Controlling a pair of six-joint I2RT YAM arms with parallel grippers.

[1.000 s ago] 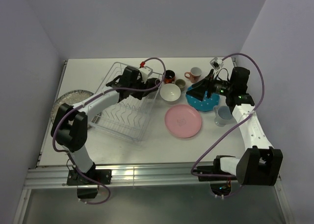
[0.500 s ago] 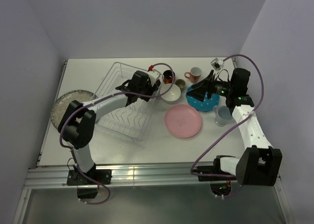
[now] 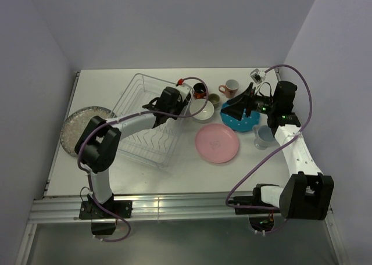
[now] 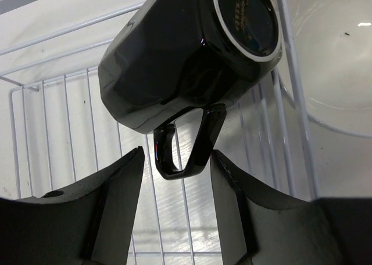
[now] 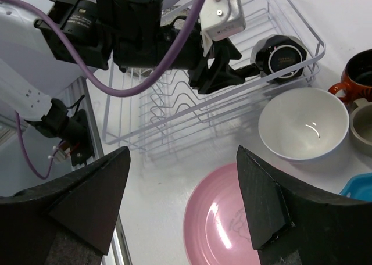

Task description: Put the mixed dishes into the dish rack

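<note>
A black mug (image 4: 174,61) lies on its side in the far right corner of the dish rack (image 3: 145,143), also seen as the black mug (image 5: 283,57) in the right wrist view. My left gripper (image 4: 177,160) is open, the mug's handle hanging between its fingertips with a gap on the left. A white bowl (image 3: 201,108) sits just outside the rack. The pink plate (image 3: 217,143) lies on the table, and my right gripper (image 5: 182,154) hovers open and empty above the teal dotted plate. The teal dotted plate (image 3: 241,122) lies under the right arm.
A grey speckled plate (image 3: 78,128) lies left of the rack. Dark-red mug (image 3: 200,90), grey-beige mug (image 3: 214,99) and pink mug (image 3: 231,88) stand behind the bowl. A pale blue mug (image 3: 263,136) stands right of the pink plate.
My left gripper has moved only slightly at the rack's far right corner. The right arm has stayed where it was.
</note>
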